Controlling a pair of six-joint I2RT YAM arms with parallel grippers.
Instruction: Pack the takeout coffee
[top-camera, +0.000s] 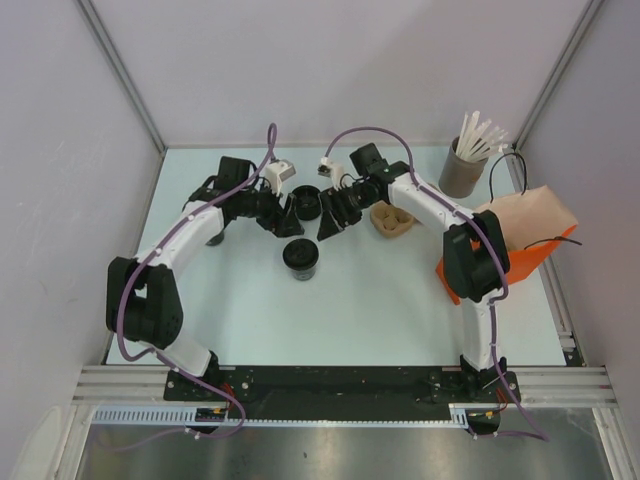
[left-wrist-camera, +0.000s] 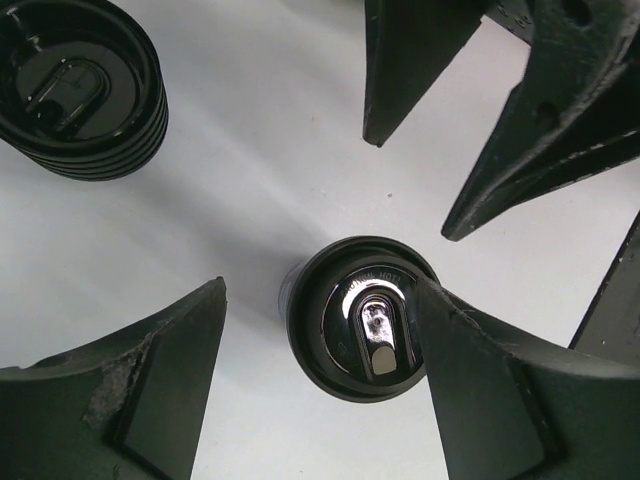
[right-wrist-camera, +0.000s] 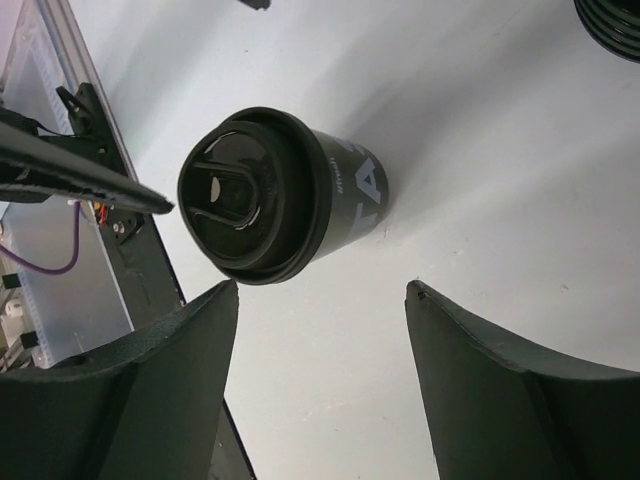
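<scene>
The takeout coffee (top-camera: 307, 202), a small black cup with a round black lid, stands upright on the table between my two grippers. In the left wrist view the lidded cup (left-wrist-camera: 362, 318) sits between the open fingers of my left gripper (left-wrist-camera: 318, 290), and the right-hand finger (left-wrist-camera: 470, 380) overlaps its rim. My right gripper (right-wrist-camera: 320, 290) is open with only bare table between its fingers. The cup (right-wrist-camera: 275, 195) stands just beyond its fingertips. From above, the left gripper (top-camera: 290, 218) and the right gripper (top-camera: 332, 215) face each other across the cup.
A stack of black lids (top-camera: 300, 257) sits just behind the cup. A brown cup carrier (top-camera: 392, 218) lies to its right, and a grey tub of white sticks (top-camera: 462, 165) stands at the back right. The orange bag (top-camera: 512, 260) is at the right edge.
</scene>
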